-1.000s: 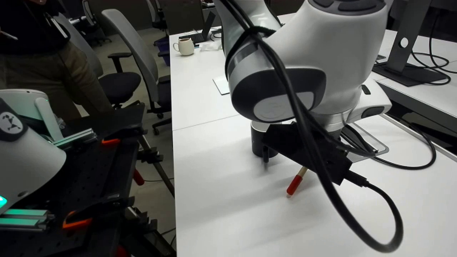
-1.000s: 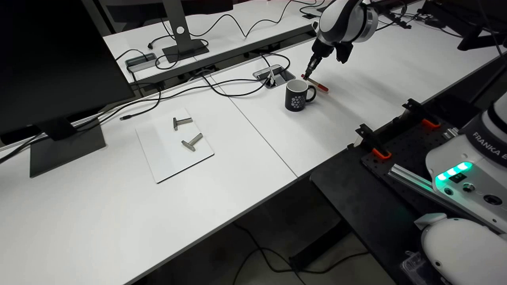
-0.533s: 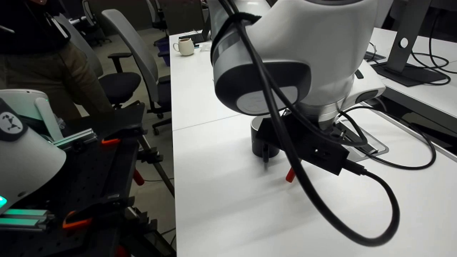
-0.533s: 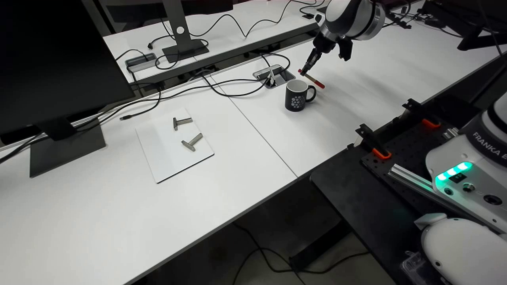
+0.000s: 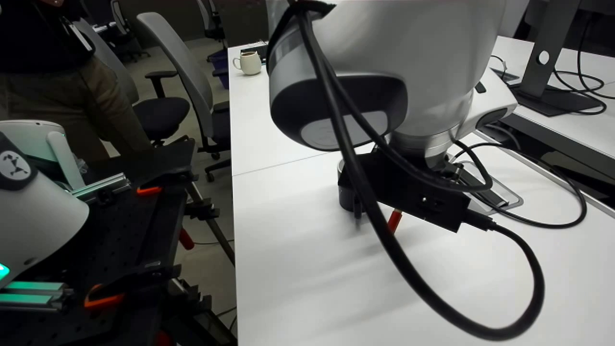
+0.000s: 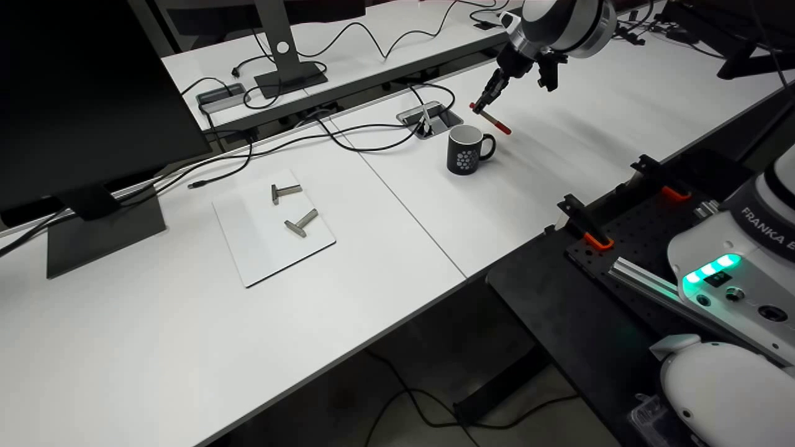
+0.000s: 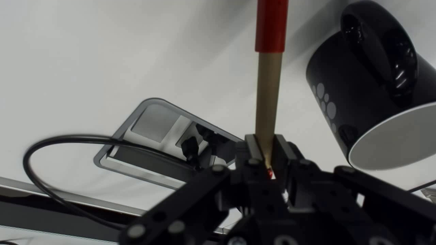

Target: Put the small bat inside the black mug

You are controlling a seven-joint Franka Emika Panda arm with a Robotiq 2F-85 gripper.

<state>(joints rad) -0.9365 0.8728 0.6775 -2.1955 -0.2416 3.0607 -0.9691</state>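
Observation:
The small bat [image 7: 269,88] has a red barrel, a tan shaft and a little red knob. My gripper [image 7: 266,148] is shut on the tan shaft close to the knob, seen in the wrist view. In an exterior view the bat [image 6: 497,122] slants down from the gripper [image 6: 477,110], seemingly raised off the table. Upright on the table stands the black mug [image 6: 463,155], its mouth facing up with a pale interior; the bat is apart from it, on the handle side. From another angle the arm covers part of the mug [image 5: 347,199] and most of the bat [image 5: 394,221].
A grey cable box [image 6: 430,120] is set into the table behind the mug, with black cables [image 6: 372,149] running from it. A white board [image 6: 267,248] carries two T-shaped metal pieces [image 6: 302,223]. A cream mug [image 5: 250,63] stands at the far table end.
The gripper and bat have moved upward in both exterior views, lifting the bat from the table. The arm has shifted somewhat too. The black mug stays put.

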